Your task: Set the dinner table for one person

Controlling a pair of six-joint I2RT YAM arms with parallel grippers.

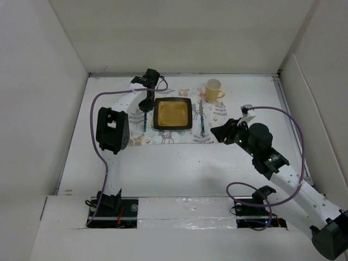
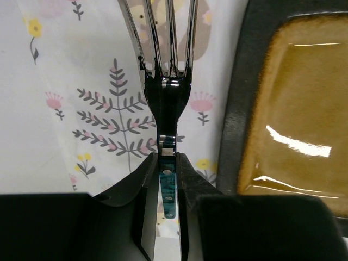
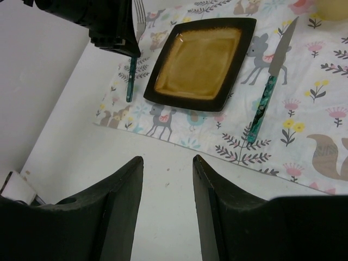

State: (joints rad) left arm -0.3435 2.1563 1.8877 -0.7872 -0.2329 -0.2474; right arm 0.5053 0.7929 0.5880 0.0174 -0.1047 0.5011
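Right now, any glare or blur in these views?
Left wrist: white glare streaks on the glazed plate; fork reflects too, yet sharp. Right wrist: right hand soft and dark up close, plate and knife crisp. Top: even light, faint shadows on the table.

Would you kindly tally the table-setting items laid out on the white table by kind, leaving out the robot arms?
white cloth placemat printed with deer and flowers: 1
square amber-glazed plate with a dark rim: 1
teal-handled metal fork: 1
teal-handled metal knife: 1
yellow ceramic mug: 1
Total: 5
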